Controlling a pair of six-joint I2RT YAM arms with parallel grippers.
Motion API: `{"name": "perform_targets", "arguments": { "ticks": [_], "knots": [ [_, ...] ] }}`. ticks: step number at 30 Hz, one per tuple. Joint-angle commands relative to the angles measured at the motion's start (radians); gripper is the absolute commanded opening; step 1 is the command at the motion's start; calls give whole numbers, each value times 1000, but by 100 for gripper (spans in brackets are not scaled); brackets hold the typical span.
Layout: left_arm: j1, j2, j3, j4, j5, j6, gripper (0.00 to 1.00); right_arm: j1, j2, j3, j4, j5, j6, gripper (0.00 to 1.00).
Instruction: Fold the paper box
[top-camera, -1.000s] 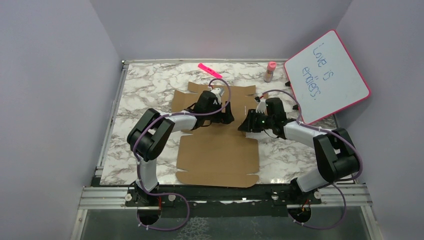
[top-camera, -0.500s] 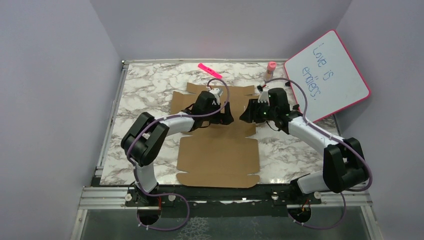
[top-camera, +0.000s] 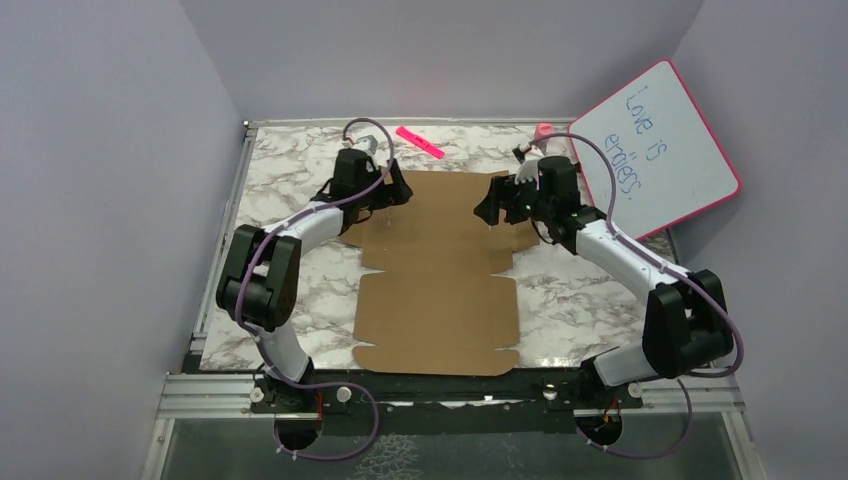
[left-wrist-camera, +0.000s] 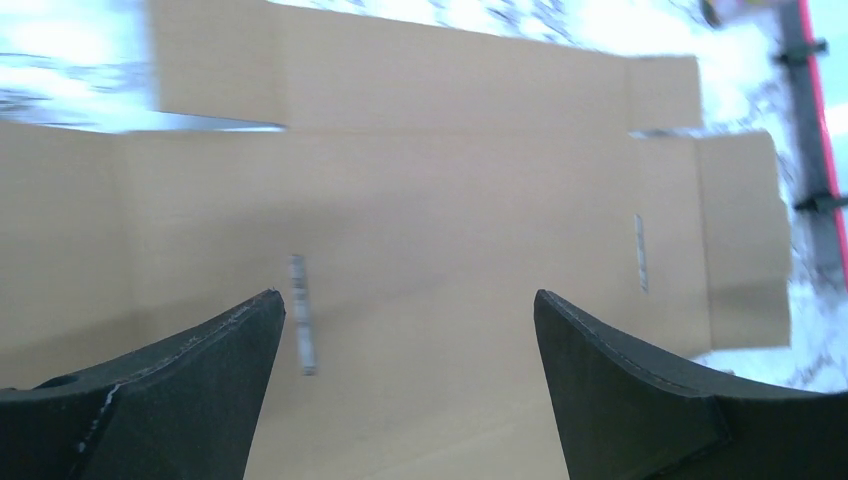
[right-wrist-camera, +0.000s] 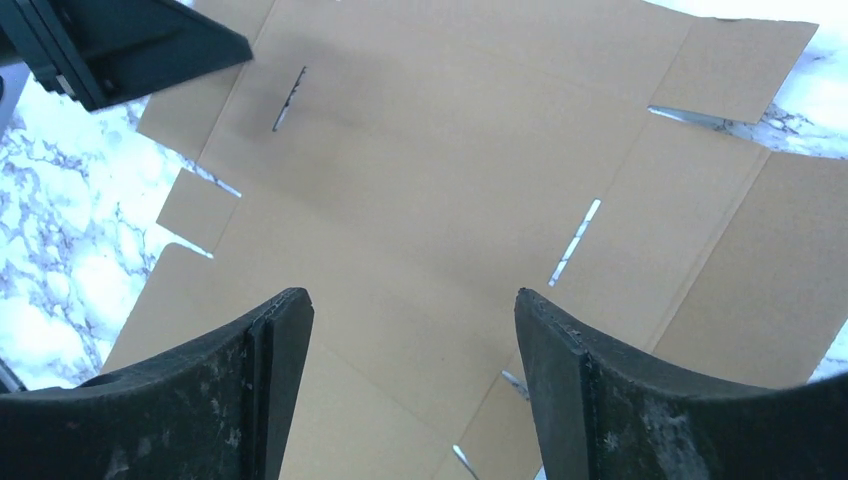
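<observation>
The paper box (top-camera: 440, 270) is a plain brown die-cut cardboard sheet lying flat on the marble table, with flaps, slots and creases. It fills the left wrist view (left-wrist-camera: 420, 200) and the right wrist view (right-wrist-camera: 450, 170). My left gripper (top-camera: 392, 190) hangs over the sheet's far left corner, open and empty (left-wrist-camera: 405, 300). My right gripper (top-camera: 492, 208) hangs over the sheet's far right corner, open and empty (right-wrist-camera: 410, 300). Both sit above the cardboard, holding nothing.
A pink-framed whiteboard (top-camera: 655, 150) leans at the back right. A small pink-capped bottle (top-camera: 543, 131) stands behind the right arm. A pink marker (top-camera: 420, 141) lies at the back of the table (top-camera: 290, 170). Grey walls close in on three sides.
Both grippers have moved away from the sheet's middle toward its far corners, the left one furthest. The far part of the sheet now lies flat and uncovered.
</observation>
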Motion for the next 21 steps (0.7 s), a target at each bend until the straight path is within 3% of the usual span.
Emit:
{"name": "perform_targets", "arguments": {
  "ticks": [1, 10, 21],
  "knots": [
    [96, -19, 49, -59, -30, 28, 96, 5, 34, -30, 132, 40, 19, 81],
    [214, 189, 274, -160, 21, 76, 95, 5, 55, -144, 315, -94, 46, 83],
    [246, 414, 554, -268, 183, 220, 74, 5, 90, -162, 362, -128, 39, 82]
  ]
}}
